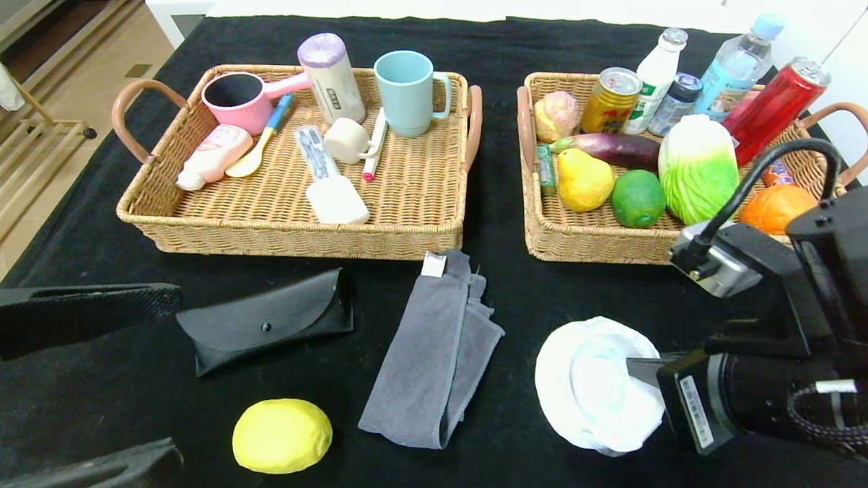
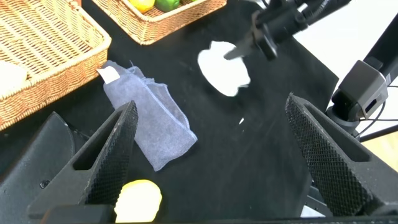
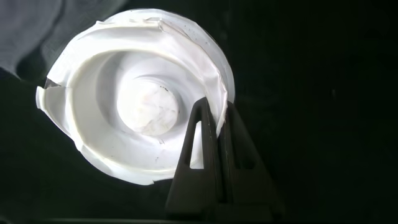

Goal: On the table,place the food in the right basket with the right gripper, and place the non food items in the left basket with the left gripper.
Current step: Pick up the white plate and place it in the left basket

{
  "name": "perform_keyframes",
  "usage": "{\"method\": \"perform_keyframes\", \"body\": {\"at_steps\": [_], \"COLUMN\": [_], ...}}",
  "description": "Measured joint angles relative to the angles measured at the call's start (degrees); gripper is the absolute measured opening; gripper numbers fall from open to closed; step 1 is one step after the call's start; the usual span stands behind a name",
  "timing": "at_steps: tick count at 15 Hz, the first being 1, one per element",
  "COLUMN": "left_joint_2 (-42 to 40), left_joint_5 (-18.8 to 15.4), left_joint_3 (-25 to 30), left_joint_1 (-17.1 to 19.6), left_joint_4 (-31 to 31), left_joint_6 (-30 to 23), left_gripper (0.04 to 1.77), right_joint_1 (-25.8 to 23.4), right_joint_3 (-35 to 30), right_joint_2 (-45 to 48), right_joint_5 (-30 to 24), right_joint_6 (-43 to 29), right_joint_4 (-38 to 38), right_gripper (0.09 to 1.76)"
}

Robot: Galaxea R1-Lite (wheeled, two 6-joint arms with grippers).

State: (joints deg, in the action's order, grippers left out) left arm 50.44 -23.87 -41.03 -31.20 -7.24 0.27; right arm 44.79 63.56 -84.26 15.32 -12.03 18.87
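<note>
A white crinkled paper cup (image 1: 591,383) lies on the black cloth at the front right. My right gripper (image 1: 639,367) is shut on its rim; in the right wrist view the two fingers (image 3: 205,124) pinch the cup's edge (image 3: 221,93). My left gripper (image 1: 82,391) is open and empty at the front left, above the table (image 2: 211,109). Between its fingers lie a yellow lemon (image 1: 281,435) and, farther off, a folded grey cloth. The grey cloth (image 1: 437,352) lies in the middle. The left basket (image 1: 290,232) and the right basket (image 1: 593,246) stand behind.
The left basket holds cups, a pink pan, a spoon, a tube and other small items. The right basket holds a pear, a lime, a cabbage, an eggplant, an orange, cans and bottles. The lemon (image 2: 138,200) and grey cloth (image 2: 146,118) show in the left wrist view.
</note>
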Motion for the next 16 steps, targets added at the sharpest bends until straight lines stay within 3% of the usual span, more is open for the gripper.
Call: {"method": "perform_keyframes", "body": {"at_steps": [6,11,16], "left_joint_2": [0.07,0.82,1.43], "left_joint_5": [0.02,0.0,0.0], "left_joint_3": [0.0,0.29,0.49], "left_joint_1": [0.0,0.0,0.0], "left_joint_4": [0.0,-0.11,-0.44], "left_joint_6": [0.04,0.06,-0.02], "left_gripper": [1.72,1.72,1.72], "right_joint_1": [1.9,2.86,3.08], "right_joint_3": [10.36,17.12,22.8], "right_joint_2": [-6.67,-12.57,-18.14], "right_joint_5": [0.2,1.73,0.93], "right_joint_6": [-3.18,-4.0,-3.27], "right_joint_4": [-2.84,-17.12,-24.84], "right_gripper": [0.13,0.13,0.13]}}
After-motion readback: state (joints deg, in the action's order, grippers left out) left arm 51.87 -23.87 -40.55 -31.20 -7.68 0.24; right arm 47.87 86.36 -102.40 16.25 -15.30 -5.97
